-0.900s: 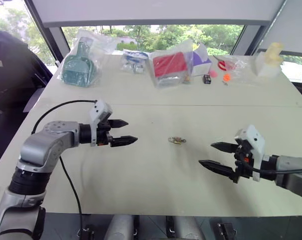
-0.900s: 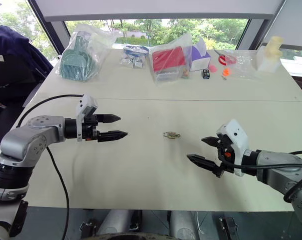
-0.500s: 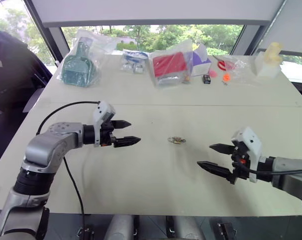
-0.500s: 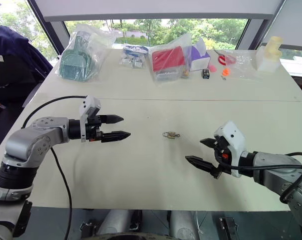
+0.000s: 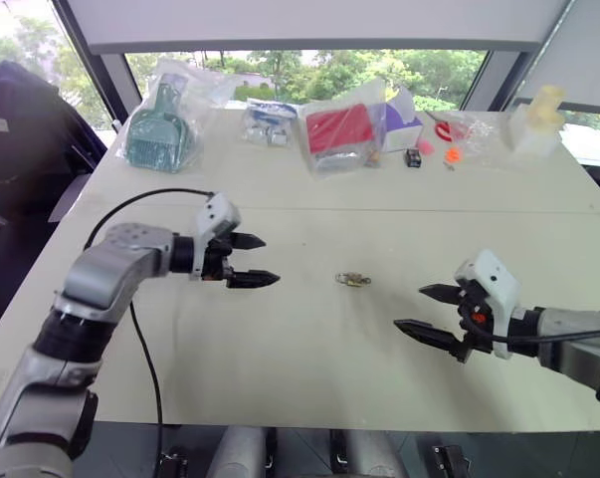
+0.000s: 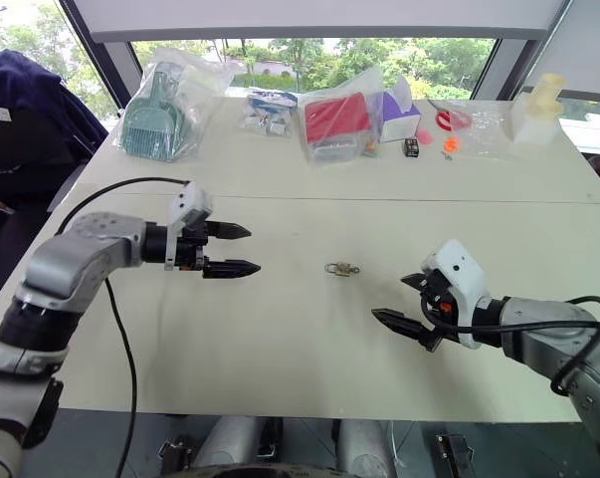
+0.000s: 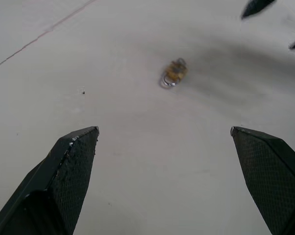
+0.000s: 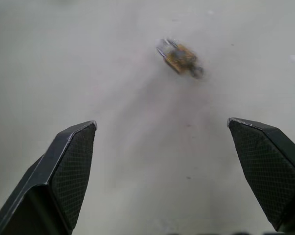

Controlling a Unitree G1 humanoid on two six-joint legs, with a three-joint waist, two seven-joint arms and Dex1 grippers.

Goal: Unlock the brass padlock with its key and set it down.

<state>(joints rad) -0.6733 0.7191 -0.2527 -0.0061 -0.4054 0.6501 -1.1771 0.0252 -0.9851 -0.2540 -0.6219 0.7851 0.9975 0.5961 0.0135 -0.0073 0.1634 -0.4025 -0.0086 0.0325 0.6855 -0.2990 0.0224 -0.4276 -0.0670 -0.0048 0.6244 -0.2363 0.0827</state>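
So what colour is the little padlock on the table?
Yellow-gold brass padlock with a thin silvery shackle, clearest in the right wrist view.

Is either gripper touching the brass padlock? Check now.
No: the brass padlock lies alone on the table, between the open left gripper and right gripper.

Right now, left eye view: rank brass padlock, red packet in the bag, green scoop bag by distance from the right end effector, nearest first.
Measured from the right end effector, open and low on the right side of the table:
1. Brass padlock, lying mid-table, just to its left.
2. Red packet in the bag, far side, near the centre.
3. Green scoop bag, far left corner, diagonally across the table.
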